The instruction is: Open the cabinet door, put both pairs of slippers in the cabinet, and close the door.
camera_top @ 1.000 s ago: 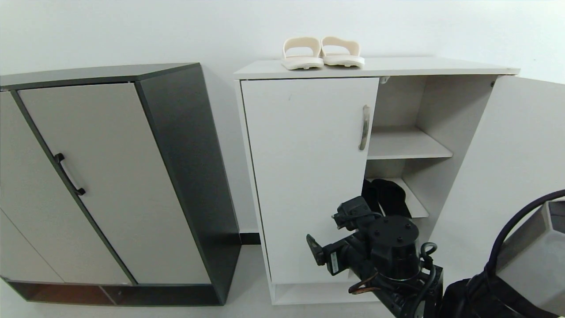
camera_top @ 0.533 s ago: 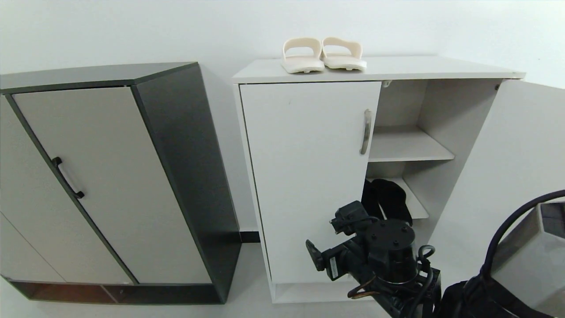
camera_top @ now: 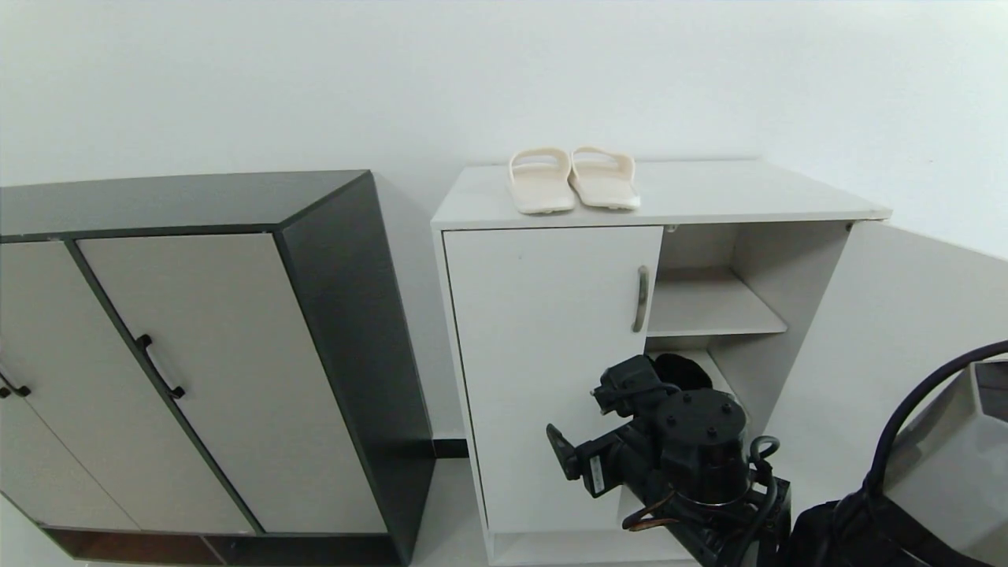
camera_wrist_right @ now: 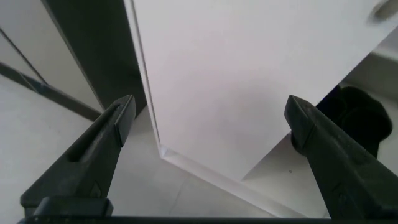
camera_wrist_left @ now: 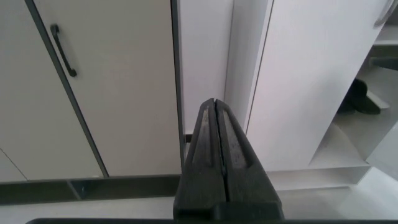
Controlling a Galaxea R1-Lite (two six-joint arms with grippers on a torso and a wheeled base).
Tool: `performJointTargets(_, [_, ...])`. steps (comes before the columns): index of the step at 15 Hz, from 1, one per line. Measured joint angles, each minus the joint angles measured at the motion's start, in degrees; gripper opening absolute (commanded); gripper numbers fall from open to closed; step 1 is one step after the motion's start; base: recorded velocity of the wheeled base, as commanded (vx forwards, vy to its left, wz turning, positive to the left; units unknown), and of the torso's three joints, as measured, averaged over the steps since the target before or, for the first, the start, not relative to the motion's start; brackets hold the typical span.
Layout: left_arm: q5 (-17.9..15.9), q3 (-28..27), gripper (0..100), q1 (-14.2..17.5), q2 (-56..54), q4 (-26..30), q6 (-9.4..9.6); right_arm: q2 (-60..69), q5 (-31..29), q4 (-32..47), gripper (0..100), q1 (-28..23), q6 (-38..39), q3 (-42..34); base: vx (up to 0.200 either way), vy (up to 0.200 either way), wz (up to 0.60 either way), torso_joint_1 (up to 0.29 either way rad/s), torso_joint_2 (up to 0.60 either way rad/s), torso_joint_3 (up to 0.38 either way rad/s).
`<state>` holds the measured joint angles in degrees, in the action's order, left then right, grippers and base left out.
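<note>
White cabinet (camera_top: 709, 193) stands centre in the head view. Left door (camera_top: 551, 354) is closed, with its handle (camera_top: 641, 298) on the inner edge. Right door (camera_top: 890, 331) is swung wide open toward 3 o'clock.

Cream slippers (camera_top: 572, 179) sit side by side on the cabinet top, at 12 o'clock above the closed door, toes toward the wall.

Black slippers (camera_top: 685, 368) lie inside on the lower shelf, partly hidden behind an arm. The upper shelf (camera_top: 713, 307) is just above them.

Dark cabinet (camera_top: 339, 315) is at 9 o'clock of the white one, doors closed, with a narrow gap between the two.

Left pincer (camera_wrist_left: 214, 104): blades pressed flat together, gripping nothing, aimed at the gap between the cabinets.

Right pincer (camera_wrist_right: 208, 115): spread wide, holding nothing, facing the lower corner of the closed door.
</note>
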<state>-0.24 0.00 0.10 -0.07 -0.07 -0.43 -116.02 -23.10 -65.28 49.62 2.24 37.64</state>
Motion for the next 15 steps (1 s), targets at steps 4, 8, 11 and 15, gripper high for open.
performJointTargets(4, [0.0,0.0,0,0.0,0.0,0.0,0.00,0.0,0.0,0.1,100,0.0,0.0,0.0,0.000,0.000,0.00,0.166,-0.48,-0.315])
performJointTargets(8, [0.0,0.0,0,0.0,0.0,0.0,0.00,0.0,0.0,0.1,100,-0.1,0.0,-0.1,0.000,0.000,0.00,0.192,-0.50,-0.299])
performJointTargets(11, [0.0,0.0,0,0.1,0.0,0.0,0.00,0.0,0.0,0.2,100,-0.1,0.0,-0.1,0.000,0.000,0.00,0.211,-0.52,-0.308])
performJointTargets(15, [0.0,0.0,0,0.0,0.0,0.0,0.00,-0.2,-0.1,0.1,100,-0.1,-0.1,-0.1,0.000,0.000,0.00,0.230,-0.54,-0.309])
